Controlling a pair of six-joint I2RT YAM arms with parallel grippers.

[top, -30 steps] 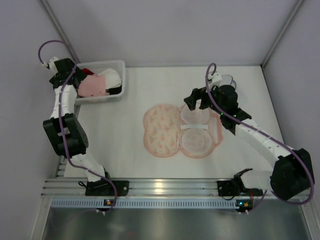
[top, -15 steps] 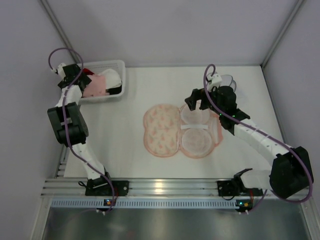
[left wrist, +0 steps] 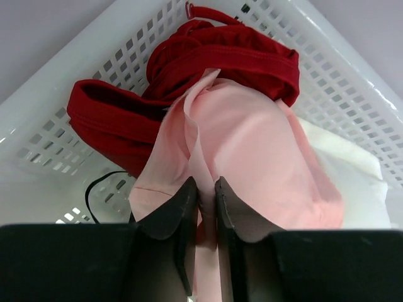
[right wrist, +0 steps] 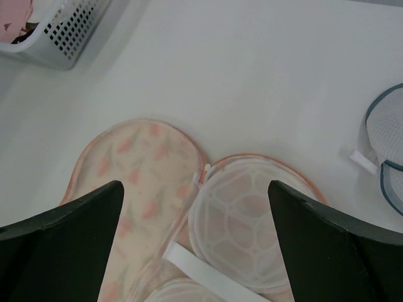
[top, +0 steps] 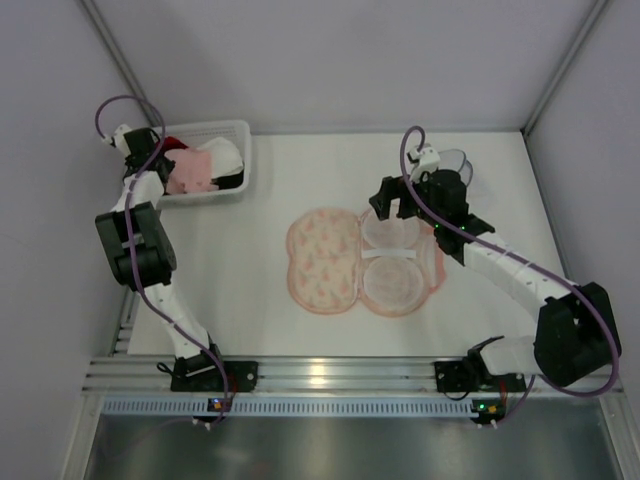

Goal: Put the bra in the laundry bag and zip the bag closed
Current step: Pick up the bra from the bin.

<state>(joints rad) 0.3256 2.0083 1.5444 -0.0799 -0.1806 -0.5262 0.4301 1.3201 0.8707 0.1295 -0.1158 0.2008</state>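
Observation:
The pale pink bra [left wrist: 252, 145] lies in the white basket [left wrist: 334, 82] at the table's back left, also seen from above as the bra [top: 190, 172]. My left gripper [left wrist: 206, 189] is down in the basket, its jaws pinched on an upright fold of the bra's fabric. The peach floral laundry bag [top: 325, 260] lies unzipped and spread flat mid-table, its white mesh domes facing up. My right gripper [right wrist: 195, 185] hovers wide open over the laundry bag [right wrist: 145, 163], holding nothing.
A red garment [left wrist: 208, 56] and a white one [left wrist: 343, 157] share the basket with the bra. A blue-rimmed mesh item [top: 458, 160] lies behind the right arm. The basket's corner [right wrist: 63, 31] shows in the right wrist view.
The left gripper has closed from wide open onto a fold of the pink bra after reaching down into the basket. The right arm has barely moved.

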